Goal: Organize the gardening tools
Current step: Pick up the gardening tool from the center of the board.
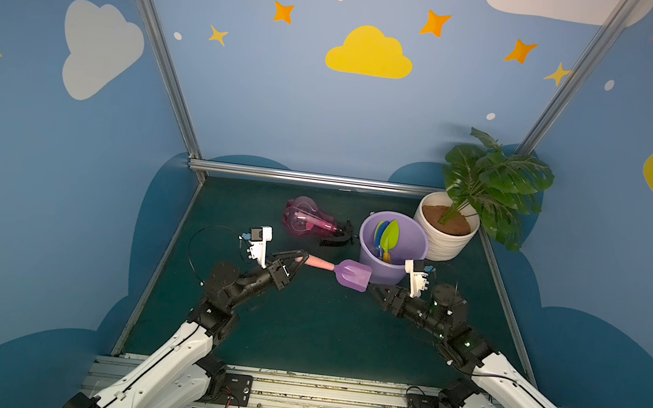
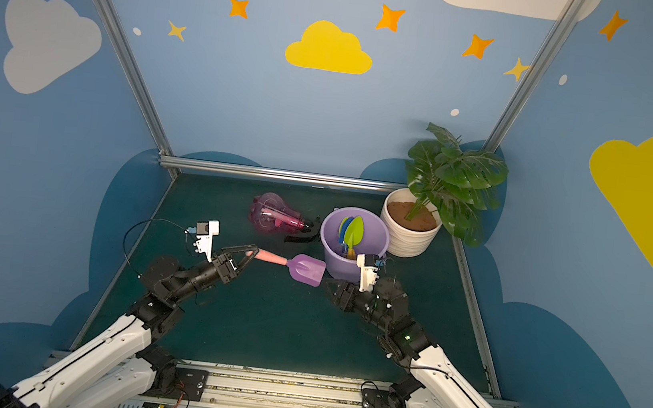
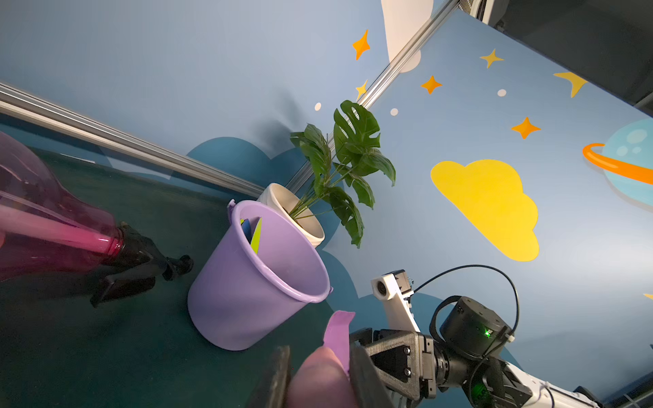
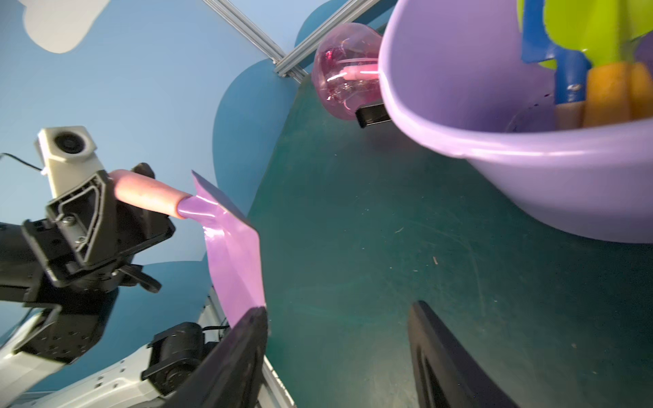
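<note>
A purple shovel (image 1: 353, 274) with a pink handle hangs level above the mat, in front of the lilac bucket (image 1: 386, 274). My left gripper (image 1: 302, 256) is shut on the handle's end, and the wrist view shows both fingers against the handle (image 3: 318, 381). My right gripper (image 4: 339, 311) is open at the blade's far edge. The blade (image 4: 233, 261) ends at one fingertip (image 4: 252, 318), and only mat shows between the fingers. A green shovel (image 1: 391, 237) and a blue shovel (image 1: 379, 232) stand in the bucket. The pink spray bottle (image 1: 310, 219) lies on its side left of the bucket.
A white ribbed pot (image 1: 447, 246) with a leafy plant stands in the back right corner, touching the bucket. Aluminium rails (image 1: 311, 178) edge the dark green mat on three sides. Open mat lies between the two arms.
</note>
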Action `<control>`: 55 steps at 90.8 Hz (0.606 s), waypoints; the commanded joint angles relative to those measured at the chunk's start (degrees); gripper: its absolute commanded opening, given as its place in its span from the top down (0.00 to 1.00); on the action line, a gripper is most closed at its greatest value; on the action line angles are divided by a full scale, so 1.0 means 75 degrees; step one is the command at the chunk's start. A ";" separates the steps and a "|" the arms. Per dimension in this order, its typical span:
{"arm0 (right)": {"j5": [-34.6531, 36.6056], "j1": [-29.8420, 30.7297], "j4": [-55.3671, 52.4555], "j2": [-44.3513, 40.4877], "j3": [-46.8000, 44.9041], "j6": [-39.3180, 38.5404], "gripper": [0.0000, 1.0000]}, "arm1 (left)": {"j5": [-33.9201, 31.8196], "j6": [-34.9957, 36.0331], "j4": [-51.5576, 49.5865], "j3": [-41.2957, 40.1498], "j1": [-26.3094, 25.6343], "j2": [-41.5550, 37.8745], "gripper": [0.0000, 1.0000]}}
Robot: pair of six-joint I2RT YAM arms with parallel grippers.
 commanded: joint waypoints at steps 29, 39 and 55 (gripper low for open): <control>-0.1324 -0.0027 0.1929 0.0100 -0.0203 0.0454 0.49 | 0.0178 -0.0567 0.1100 -0.0219 0.0012 0.0239 0.94; -0.1446 -0.0022 0.2132 0.0234 -0.0189 0.0484 0.58 | 0.0193 -0.0689 0.1278 -0.0226 -0.0002 0.0329 0.94; -0.1456 -0.0022 0.2231 0.0305 -0.0197 0.0484 0.67 | 0.0237 -0.0917 0.1637 -0.0271 0.0009 0.0487 0.94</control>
